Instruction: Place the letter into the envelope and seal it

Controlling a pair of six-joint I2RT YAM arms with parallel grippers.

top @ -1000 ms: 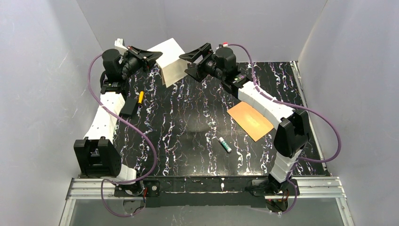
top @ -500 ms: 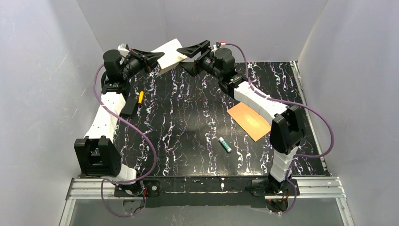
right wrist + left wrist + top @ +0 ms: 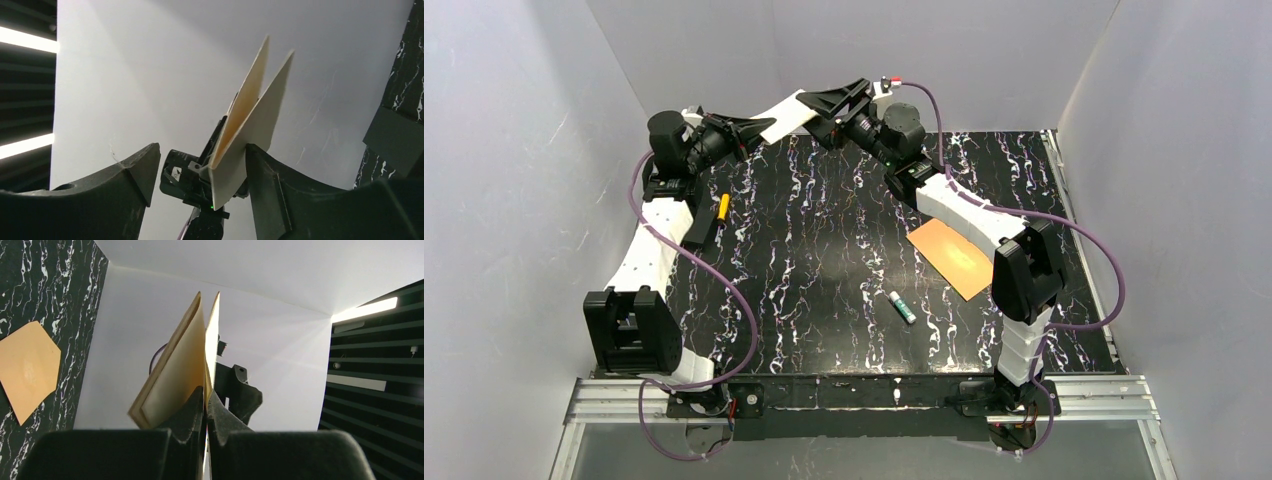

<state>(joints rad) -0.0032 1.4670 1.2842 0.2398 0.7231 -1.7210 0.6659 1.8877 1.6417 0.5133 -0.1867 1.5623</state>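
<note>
The letter [image 3: 786, 112] is folded into a narrow V and held in the air at the back of the table. My left gripper [image 3: 759, 125] is shut on its near edge; in the left wrist view the cream letter [image 3: 180, 365] rises straight from the pinched jaws of the left gripper [image 3: 206, 400]. My right gripper [image 3: 829, 105] is open around the letter's other end. In the right wrist view the letter [image 3: 255, 125] leans against the right-hand finger, with a wide gap to the other finger of the right gripper [image 3: 201, 150]. The orange-brown envelope [image 3: 956, 256] lies flat on the table at right.
A white-and-green glue stick [image 3: 901, 306] lies near the table's middle. A dark flat card [image 3: 698, 230] and a yellow-tipped tool [image 3: 722, 207] lie at the left. White walls close in the back and both sides.
My right gripper has risen and moved left onto the letter's free end, its jaws narrowing. The letter has swung up from a fanned sheet to a nearly edge-on fold.
</note>
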